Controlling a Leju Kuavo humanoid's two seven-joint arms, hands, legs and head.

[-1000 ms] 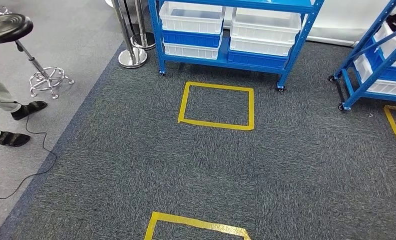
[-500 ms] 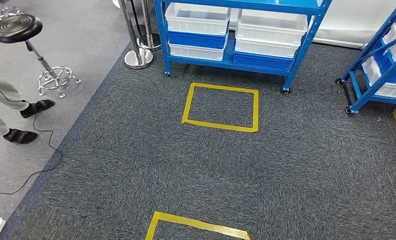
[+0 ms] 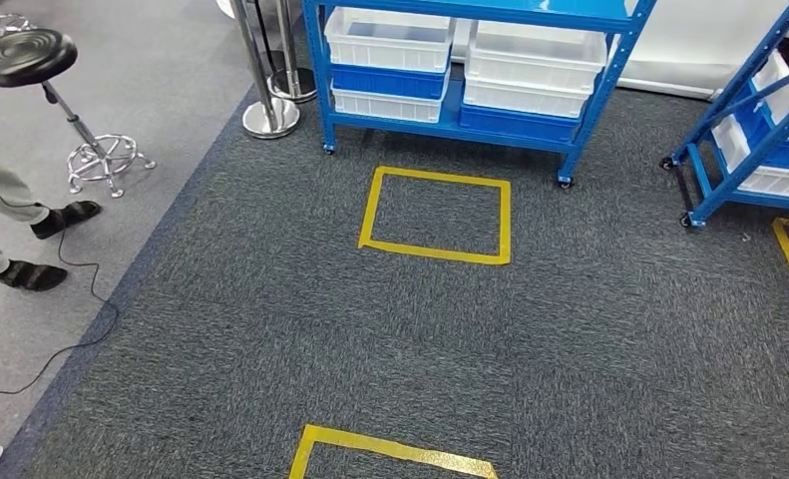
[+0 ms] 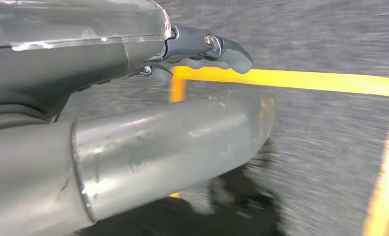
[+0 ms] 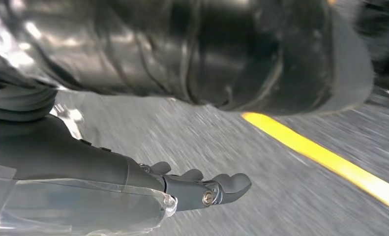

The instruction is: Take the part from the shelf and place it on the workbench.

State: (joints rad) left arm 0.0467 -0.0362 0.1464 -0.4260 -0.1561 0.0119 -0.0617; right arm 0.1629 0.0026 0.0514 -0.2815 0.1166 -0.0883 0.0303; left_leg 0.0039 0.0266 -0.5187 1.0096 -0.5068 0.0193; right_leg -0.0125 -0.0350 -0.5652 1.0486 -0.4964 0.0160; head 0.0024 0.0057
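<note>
Presently the blue steel shelf on castors (image 3: pixel 450 110) stands ahead across the dark grey carpet, its lower level carrying white plastic bins stacked on blue ones (image 3: pixel 391 38); no part can be made out in any of them from here, so its location cannot be confirmed. A yellow tape square (image 3: pixel 436 215) marks the floor just before the shelf. The left hand (image 4: pixel 207 49) hangs over the carpet with fingers extended and holding nothing; the right hand (image 5: pixel 202 189) likewise, fingers slightly apart, empty. Risks, as judged: a black cable (image 3: pixel 66 329) trails along the carpet edge near a person's feet (image 3: pixel 46 244), a snag hazard if the approach drifts that way; stopping outside the square could leave the bins beyond reach. No legible labels or brand marks are visible.
</note>
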